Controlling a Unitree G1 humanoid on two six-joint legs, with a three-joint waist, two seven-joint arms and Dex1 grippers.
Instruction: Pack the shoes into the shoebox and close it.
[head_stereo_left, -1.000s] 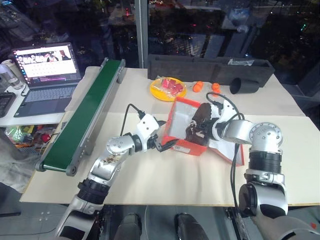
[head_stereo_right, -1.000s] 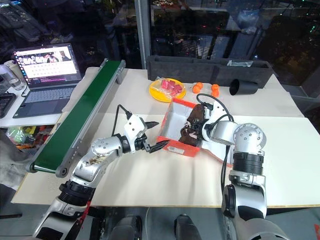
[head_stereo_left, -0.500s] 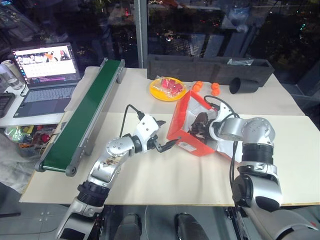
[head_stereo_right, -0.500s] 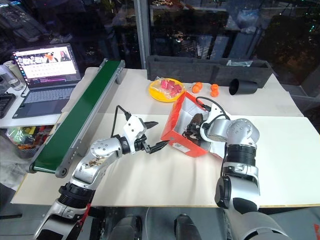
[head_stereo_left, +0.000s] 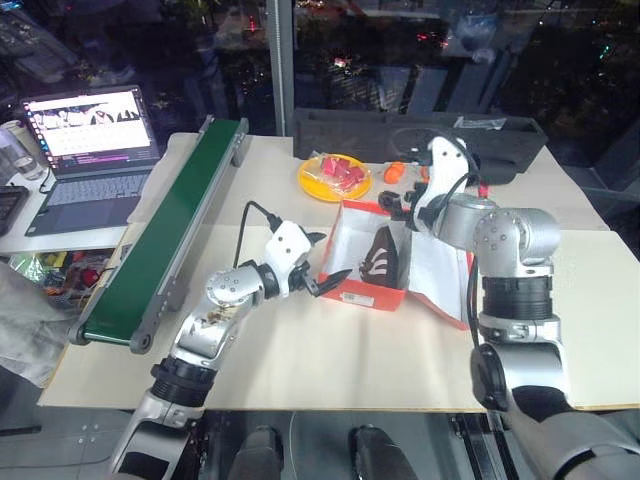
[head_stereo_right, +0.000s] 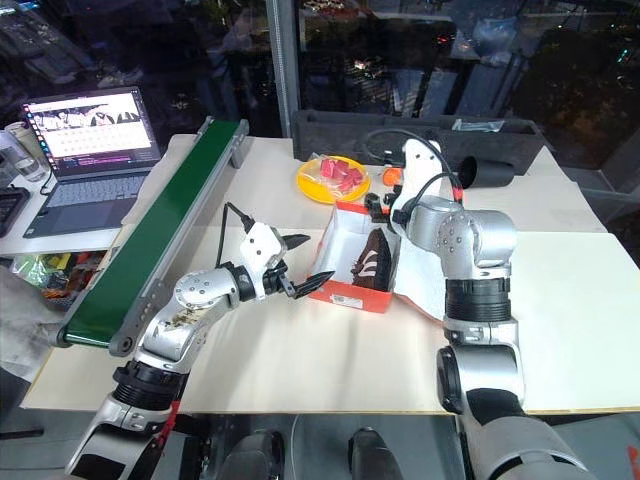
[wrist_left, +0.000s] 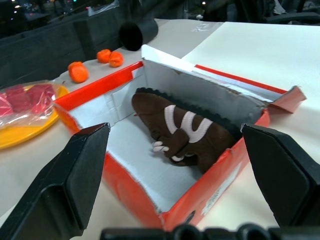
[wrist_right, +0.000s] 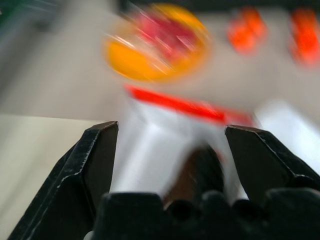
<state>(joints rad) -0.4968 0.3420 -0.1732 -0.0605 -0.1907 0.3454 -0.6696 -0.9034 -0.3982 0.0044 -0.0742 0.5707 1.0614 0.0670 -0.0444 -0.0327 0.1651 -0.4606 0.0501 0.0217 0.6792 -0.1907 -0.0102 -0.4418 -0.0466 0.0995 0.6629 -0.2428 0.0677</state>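
The red-orange shoebox (head_stereo_left: 355, 293) stands flat on the table with its white inside showing. Its lid (head_stereo_left: 442, 272) hangs open on the right side. Inside lies a dark brown shoe (wrist_left: 186, 128) with pale pink stripes and laces, also seen from the head as the shoe (head_stereo_left: 381, 262). My left gripper (head_stereo_left: 328, 258) is open beside the box's near left corner, its fingers (wrist_left: 75, 175) apart and empty. My right gripper (head_stereo_left: 397, 206) hovers open above the box's far edge, with nothing between its fingers (wrist_right: 97, 155).
A yellow plate (head_stereo_left: 335, 177) with red pieces, some oranges (head_stereo_left: 397, 172) and a black cup (head_stereo_left: 487, 172) lie behind the box. Along the back runs a long dark grey tray (head_stereo_left: 420, 135). On the left are a green conveyor (head_stereo_left: 170, 235) and a laptop (head_stereo_left: 95, 140).
My right gripper opened, let go inside the box and rose above its far edge. The box tipped up on its side, then settled flat. The left gripper stayed put.
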